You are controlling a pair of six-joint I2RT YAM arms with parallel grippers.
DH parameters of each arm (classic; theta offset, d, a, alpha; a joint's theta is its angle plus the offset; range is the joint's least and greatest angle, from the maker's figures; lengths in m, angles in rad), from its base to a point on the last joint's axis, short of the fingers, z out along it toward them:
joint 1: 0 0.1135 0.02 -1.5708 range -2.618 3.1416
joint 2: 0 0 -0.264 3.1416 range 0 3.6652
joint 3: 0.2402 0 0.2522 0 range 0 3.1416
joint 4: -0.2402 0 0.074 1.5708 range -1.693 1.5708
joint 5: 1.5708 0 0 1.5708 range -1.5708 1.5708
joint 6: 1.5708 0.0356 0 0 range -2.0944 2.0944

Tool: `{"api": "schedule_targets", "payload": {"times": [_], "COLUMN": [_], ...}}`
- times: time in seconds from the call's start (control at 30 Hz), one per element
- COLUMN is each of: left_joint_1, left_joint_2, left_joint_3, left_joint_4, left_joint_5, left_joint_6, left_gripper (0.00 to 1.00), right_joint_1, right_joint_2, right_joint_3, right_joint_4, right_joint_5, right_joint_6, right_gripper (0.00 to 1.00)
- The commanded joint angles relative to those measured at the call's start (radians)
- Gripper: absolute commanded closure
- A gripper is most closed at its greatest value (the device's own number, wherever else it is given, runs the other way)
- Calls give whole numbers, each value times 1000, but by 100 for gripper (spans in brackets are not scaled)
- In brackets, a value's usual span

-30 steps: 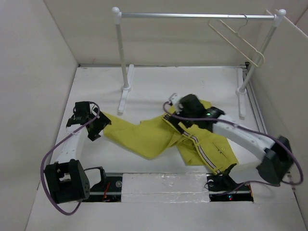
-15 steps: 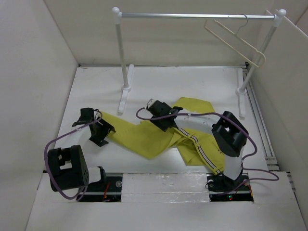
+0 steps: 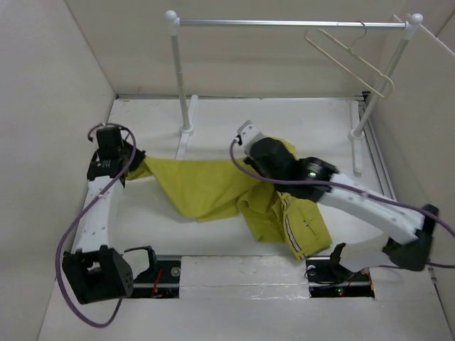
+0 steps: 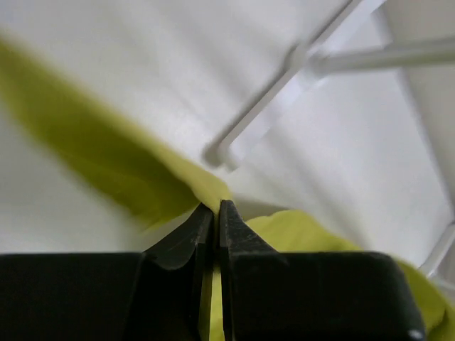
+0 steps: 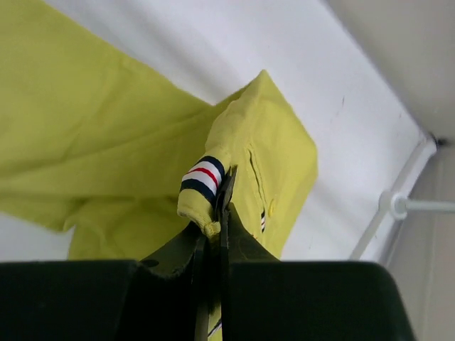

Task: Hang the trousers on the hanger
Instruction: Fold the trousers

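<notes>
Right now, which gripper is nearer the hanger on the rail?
Right. The right gripper, shut on the trousers at the waistband, sits below and left of the hanger. The left gripper, shut on a leg end, is at the far left, much farther away.

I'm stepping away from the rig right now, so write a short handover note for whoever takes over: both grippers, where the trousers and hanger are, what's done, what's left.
Left gripper: shut on a thin yellow end of the trousers, at the table's left side.
Right gripper: shut on the striped waistband, near the middle.
Trousers: spread between the two grips, with the rest bunched on the table.
Hanger: bare, hooked on the rail at its far right end.
Done: both grips taken.
Left: lift the trousers and get them onto the hanger.
</notes>
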Motion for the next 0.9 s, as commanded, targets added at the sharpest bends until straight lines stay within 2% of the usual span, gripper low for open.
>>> {"api": "schedule_targets", "payload": {"times": [0.0, 0.07, 0.1, 0.13, 0.17, 0.23, 0.3, 0.33, 0.37, 0.43, 0.47, 0.5, 0.57, 0.6, 0.67, 0.7, 0.73, 0.77, 0.8, 0.83, 0.87], "left_joint_1": [7, 7, 7, 7, 7, 7, 7, 7, 7, 7, 7, 7, 7, 7, -25, -43, -59, -59, -59, -59, -68], "left_joint_2": [-124, -148, -162, -163, -162, -142, -130, -118, -110, -79, -64, -43, 45, 85, 201, 258, 374, 430, 491, 605, 640], "left_joint_3": [225, 355, 449, 450, 552, 641, 697, 695, 685, 666, 654, 651, 658, 666, 687, 709, 736, 797, 830, 879, 942], "left_joint_4": [-95, -156, -183, -205, -233, -285, -291, -284, -279, -261, -251, -247, -230, -233, -208, -210, -228, -240, -251, -332, -366], "left_joint_5": [-195, -289, -353, -354, -433, -496, -536, -538, -527, -524, -513, -506, -435, -420, -366, -374, -375, -314, -271, -242, -230], "left_joint_6": [50, 60, 82, 92, 101, 138, 152, 158, 159, 179, 188, 193, 217, 218, 236, 247, 250, 259, 280, 277, 274], "left_gripper": [100, 100, 100, 100, 100, 100, 100, 100, 100, 100, 100, 100, 100, 100, 100, 100, 100, 99, 87, 65, 53], "right_joint_1": [103, 147, 187, 201, 201, 201, 161, 122, 9, -119, -252, -321, -469, -617, -759, -872, -927, -974, -1004, -1049, -1063], "right_joint_2": [-261, -290, -306, -312, -324, -387, -447, -473, -522, -551, -563, -560, -547, -524, -496, -455, -426, -394, -361, -293, -260], "right_joint_3": [124, 199, 298, 345, 392, 454, 424, 352, 311, 232, 142, 99, -51, -100, -193, -255, -273, -282, -299, -296, -278], "right_joint_4": [-152, -227, -320, -321, -365, -393, -447, -459, -464, -446, -423, -357, -271, -172, -58, 44, 86, 119, 196, 220, 213], "right_joint_5": [-91, -146, -183, -183, -223, -217, -130, -110, -109, -122, -163, -186, -278, -304, -353, -356, -367, -373, -355, -352, -388], "right_joint_6": [22, 53, 73, 85, 99, 168, 209, 222, 217, 170, 148, 94, 10, -6, -48, -51, -50, -45, -43, -24, -20], "right_gripper": [100, 100, 100, 100, 100, 100, 100, 100, 100, 100, 100, 100, 100, 100, 100, 100, 100, 100, 100, 93, 62]}}
